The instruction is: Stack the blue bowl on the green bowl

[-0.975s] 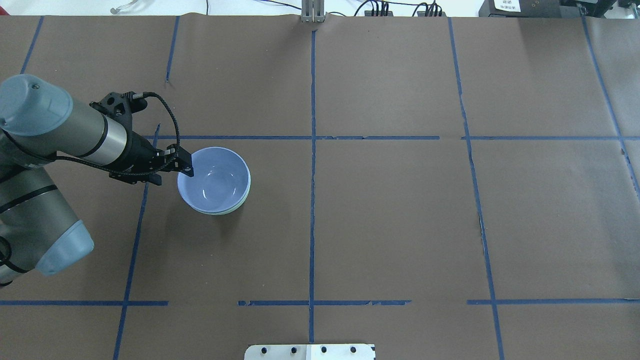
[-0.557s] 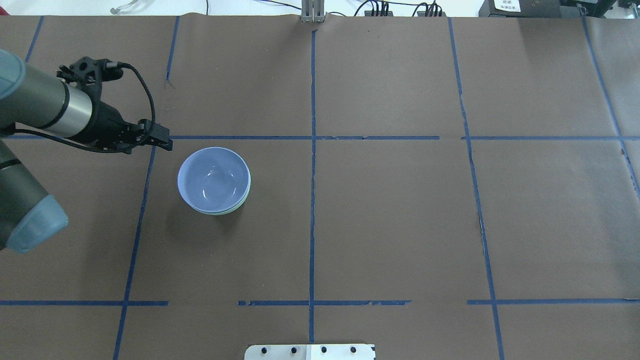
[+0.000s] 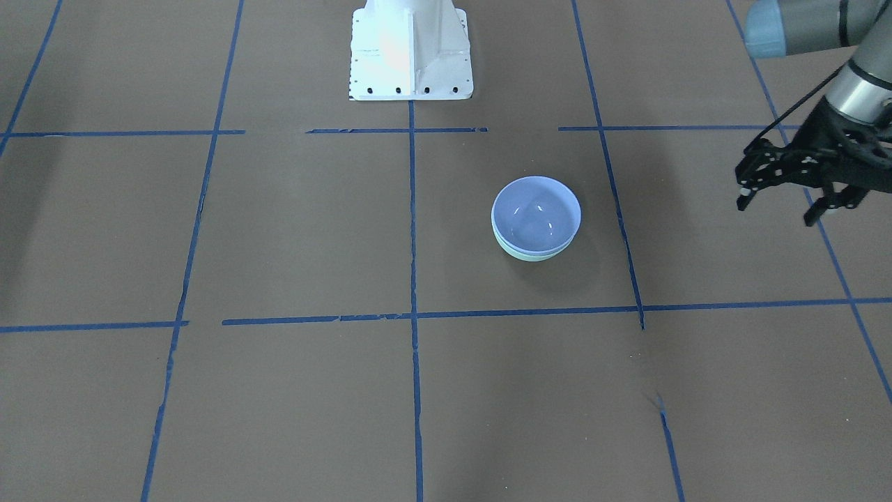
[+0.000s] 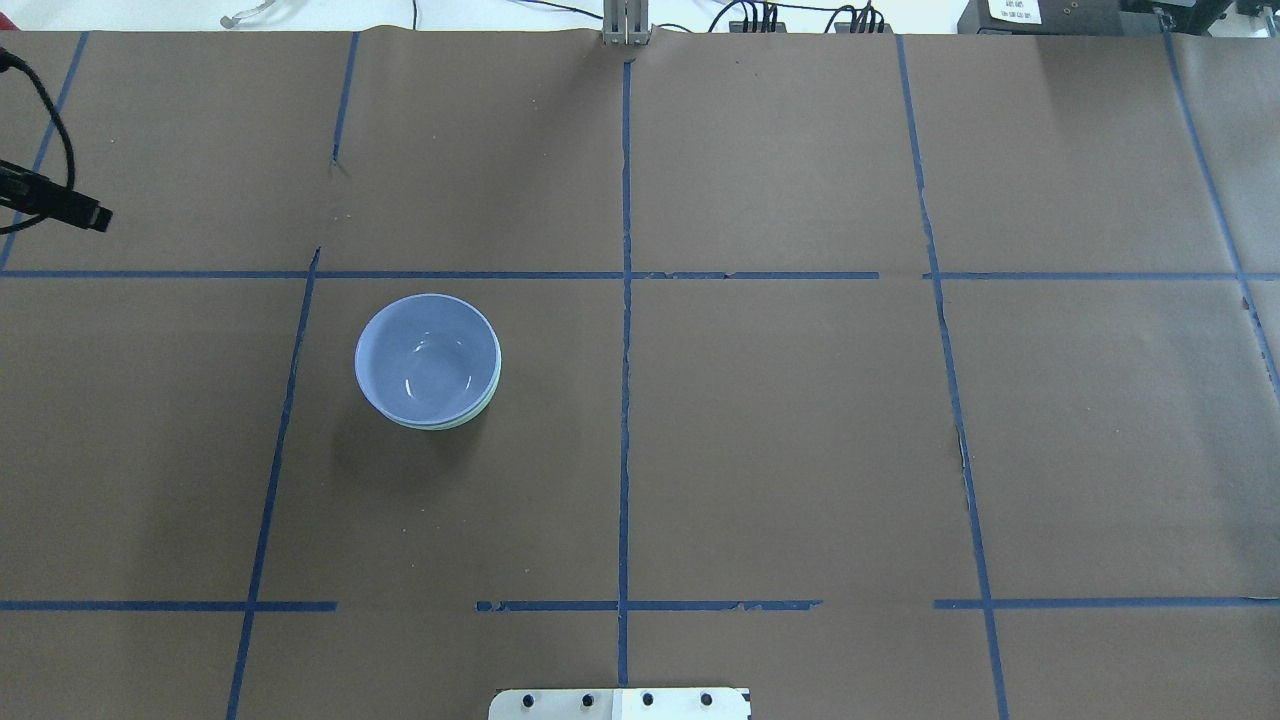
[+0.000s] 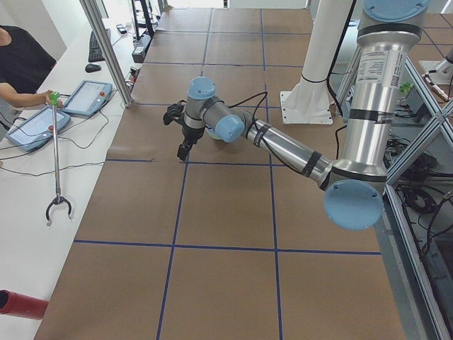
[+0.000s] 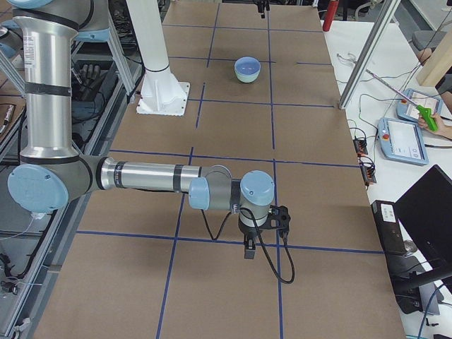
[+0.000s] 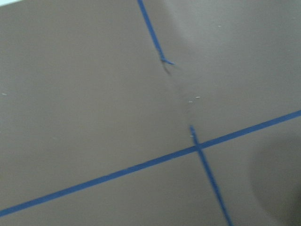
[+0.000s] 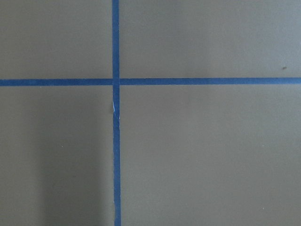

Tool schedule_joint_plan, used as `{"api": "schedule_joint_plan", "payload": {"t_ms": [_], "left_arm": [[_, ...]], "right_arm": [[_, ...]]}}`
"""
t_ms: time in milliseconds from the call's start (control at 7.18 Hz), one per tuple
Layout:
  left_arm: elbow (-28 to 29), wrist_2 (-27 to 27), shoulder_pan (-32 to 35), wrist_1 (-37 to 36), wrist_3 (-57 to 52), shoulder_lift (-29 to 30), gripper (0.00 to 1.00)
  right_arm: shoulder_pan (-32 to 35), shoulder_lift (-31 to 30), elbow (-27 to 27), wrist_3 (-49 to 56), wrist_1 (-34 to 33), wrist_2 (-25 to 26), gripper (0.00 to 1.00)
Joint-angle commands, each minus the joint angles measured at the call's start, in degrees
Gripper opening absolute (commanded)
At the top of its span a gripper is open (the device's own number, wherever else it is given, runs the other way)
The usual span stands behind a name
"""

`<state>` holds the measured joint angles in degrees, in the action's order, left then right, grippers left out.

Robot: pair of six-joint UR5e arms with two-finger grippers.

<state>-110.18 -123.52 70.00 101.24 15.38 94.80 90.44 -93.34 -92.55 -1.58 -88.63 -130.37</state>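
The blue bowl (image 4: 428,358) sits nested inside the green bowl (image 4: 481,407), of which only a thin mint rim shows beneath it. The stack stands on the brown table, left of centre in the overhead view. It also shows in the front-facing view, blue bowl (image 3: 536,211) above green bowl (image 3: 529,256), and small and far in the exterior right view (image 6: 247,68). My left gripper (image 3: 777,211) is open and empty, raised well away from the bowls toward the table's left side. In the overhead view only its tip (image 4: 90,215) shows. My right gripper (image 6: 263,236) hangs over the right end; it is open.
The white robot base plate (image 3: 411,63) stands at the robot's edge of the table. Blue tape lines (image 4: 625,300) divide the brown paper into squares. An operator with a grabber stick (image 5: 55,152) and tablets (image 5: 88,97) is at a side bench.
My left gripper has let go of the blue bowl's rim and drawn back left and away to the overhead view's edge. The stacked bowls have not moved.
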Motion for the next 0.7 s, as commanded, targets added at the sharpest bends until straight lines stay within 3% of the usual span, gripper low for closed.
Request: {"api": "schedule_joint_plan", "payload": {"t_ms": [0, 278, 557], "left_arm": [[7.13, -7.30, 15.35, -6.98, -17.89, -2.34, 1.00], [17.58, -8.22, 20.51, -8.07, -23.03, -3.30, 1.00], [18.34, -11.73, 20.61, -8.77, -22.77, -6.63, 1.00]], "right_arm": [[0.00, 0.00, 0.00, 0.00, 0.04, 0.03, 1.00], [0.00, 0.00, 0.00, 0.00, 0.04, 0.03, 1.00], [0.00, 0.00, 0.00, 0.00, 0.04, -0.06, 1.00]]}}
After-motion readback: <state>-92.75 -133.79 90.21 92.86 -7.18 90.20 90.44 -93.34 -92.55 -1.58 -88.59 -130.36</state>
